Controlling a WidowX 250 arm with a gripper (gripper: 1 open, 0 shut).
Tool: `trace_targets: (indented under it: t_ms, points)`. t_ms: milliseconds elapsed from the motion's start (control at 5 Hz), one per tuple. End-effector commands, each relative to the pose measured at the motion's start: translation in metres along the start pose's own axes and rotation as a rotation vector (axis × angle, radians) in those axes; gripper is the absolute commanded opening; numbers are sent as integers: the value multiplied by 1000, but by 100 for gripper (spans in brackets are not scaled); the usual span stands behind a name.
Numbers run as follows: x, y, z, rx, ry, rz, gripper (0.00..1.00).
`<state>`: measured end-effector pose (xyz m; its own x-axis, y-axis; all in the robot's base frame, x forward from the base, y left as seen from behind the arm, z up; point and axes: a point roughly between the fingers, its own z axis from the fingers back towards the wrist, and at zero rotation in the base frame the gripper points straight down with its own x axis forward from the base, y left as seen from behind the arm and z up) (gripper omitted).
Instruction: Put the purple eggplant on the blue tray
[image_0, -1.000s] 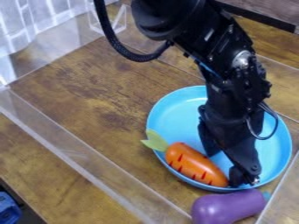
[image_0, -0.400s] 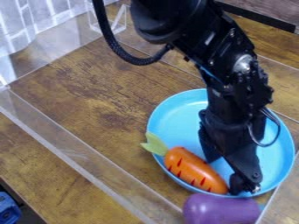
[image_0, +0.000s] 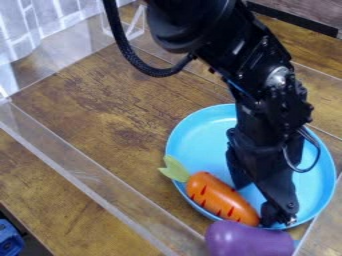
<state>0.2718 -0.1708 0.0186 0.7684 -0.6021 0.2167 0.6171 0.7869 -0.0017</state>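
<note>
1. At the near edge of the worktop (image_0: 80, 110), the purple eggplant (image_0: 249, 240) lies just outside the blue tray (image_0: 214, 125), not yet on it.
2. On the tray, the orange carrot (image_0: 225, 198) crowds the near rim; a reach may nudge it.
3. Above, the gripper (image_0: 277, 210) stands wide open, holding nothing.

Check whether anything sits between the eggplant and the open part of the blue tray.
Yes. The carrot lies across the blue tray at its near edge, right beside the eggplant, which is off the tray. The gripper stands open over that same edge. The far part of the tray is bare.
</note>
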Motion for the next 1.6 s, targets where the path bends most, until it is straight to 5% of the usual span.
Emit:
trace_targets:
  t_ms: [0,800,1000,1400]
  points:
    - [-18,-31,-8,-24,62,-58,100]
    - [-21,-44,-7,-21,57,-114,100]
    - [-20,-43,-6,-21,60,-114,0]
    - [-24,-30,1,-17,65,-118,0]
